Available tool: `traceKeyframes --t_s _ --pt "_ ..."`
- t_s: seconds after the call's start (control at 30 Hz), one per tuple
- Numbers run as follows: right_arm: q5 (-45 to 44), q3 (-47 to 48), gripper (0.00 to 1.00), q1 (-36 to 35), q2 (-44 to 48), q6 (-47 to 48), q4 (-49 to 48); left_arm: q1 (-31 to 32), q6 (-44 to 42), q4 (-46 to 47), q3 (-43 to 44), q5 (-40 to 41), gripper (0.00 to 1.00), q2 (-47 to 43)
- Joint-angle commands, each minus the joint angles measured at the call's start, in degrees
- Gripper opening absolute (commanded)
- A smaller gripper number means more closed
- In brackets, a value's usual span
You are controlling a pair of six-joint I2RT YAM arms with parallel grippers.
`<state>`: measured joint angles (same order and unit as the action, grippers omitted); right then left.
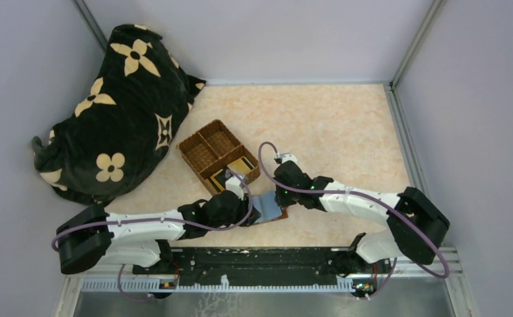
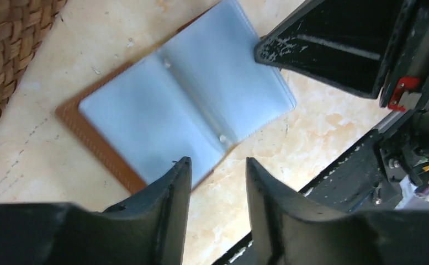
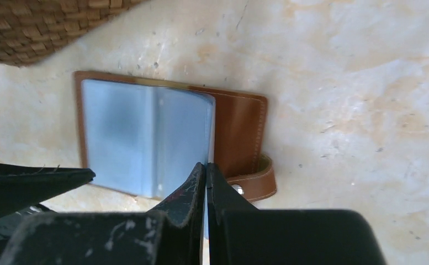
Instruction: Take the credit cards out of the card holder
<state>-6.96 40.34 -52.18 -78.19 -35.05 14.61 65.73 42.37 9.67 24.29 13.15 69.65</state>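
Note:
The card holder (image 1: 269, 208) lies open on the table between my two grippers, reddish-brown with grey-blue sleeve pages facing up. It also shows in the left wrist view (image 2: 184, 105) and the right wrist view (image 3: 146, 132). My right gripper (image 3: 206, 165) is shut on the thin edge of one grey-blue page, held up off the brown cover; in the top view it (image 1: 281, 201) sits over the holder's right side. My left gripper (image 2: 217, 163) is open and empty, just off the holder's near edge. Credit cards (image 1: 235, 170), dark and gold-tan, lie in the basket's nearest compartment.
The woven three-compartment basket (image 1: 194, 142) stands just behind the holder, its wall in the left wrist view (image 2: 8, 44) and the right wrist view (image 3: 35, 27). A black flower-patterned bag (image 1: 115, 112) fills the back left. The holder's snap strap (image 3: 253, 185) sticks out on the table.

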Motion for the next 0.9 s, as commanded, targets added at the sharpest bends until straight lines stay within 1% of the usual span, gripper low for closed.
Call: traceKeyframes --t_s 0.0,0.13,0.2,0.23,0.27,0.3,0.37,0.4,0.47,0.53,0.63,0.73,0.87 --pt "-0.9 0.1 0.0 1.0 6.7 -0.1 -0.4 -0.3 -0.4 -2.7 0.4 2.4 0.57 -4.3" --pt "-2.1 0.8 0.0 1.0 9.4 0.6 1.5 -0.3 0.3 -2.8 -0.9 4.0 0.83 -7.5" --pt "-4.1 1.0 0.0 1.1 9.5 0.9 2.6 -0.3 0.4 -3.2 -1.1 4.5 0.88 -8.7" --pt "-5.3 1.3 0.11 1.1 9.2 0.8 3.5 -0.4 0.6 -3.3 -1.1 4.5 0.89 -9.2" --pt "-6.2 1.6 0.28 1.1 9.0 0.8 4.2 -0.3 0.9 -3.3 -1.2 4.4 0.91 -9.8" --pt "-6.9 1.7 0.47 1.1 8.9 0.7 4.7 -0.3 1.2 -3.3 -1.2 4.4 0.93 -10.4" --pt "-7.7 1.8 0.64 1.1 9.1 0.6 5.2 -0.3 1.9 -3.3 -1.2 4.6 0.99 -11.3" --pt "-8.1 1.7 0.69 1.1 9.4 0.6 5.2 -0.4 1.9 -3.4 -1.2 4.6 0.99 -11.7" --pt "-8.9 1.5 0.73 1.2 10.1 0.4 5.1 -0.3 2.0 -3.1 -1.3 4.4 0.99 -12.4" --pt "-9.7 1.1 0.74 1.4 10.8 0.4 5.1 -0.4 1.9 -3.0 -1.4 4.2 0.99 -13.2" --pt "-10.1 -0.1 0.74 2.0 12.0 0.2 4.1 -0.3 2.1 -3.3 -1.5 4.5 0.99 -14.4" --pt "-7.7 -2.6 0.72 3.9 13.5 -0.5 1.2 -0.3 2.0 -3.1 -1.8 4.8 0.99 -15.0" --pt "-6.7 -4.2 0.71 4.8 14.7 -0.9 0.5 -0.3 1.8 -3.7 -1.5 4.5 0.99 -14.9"
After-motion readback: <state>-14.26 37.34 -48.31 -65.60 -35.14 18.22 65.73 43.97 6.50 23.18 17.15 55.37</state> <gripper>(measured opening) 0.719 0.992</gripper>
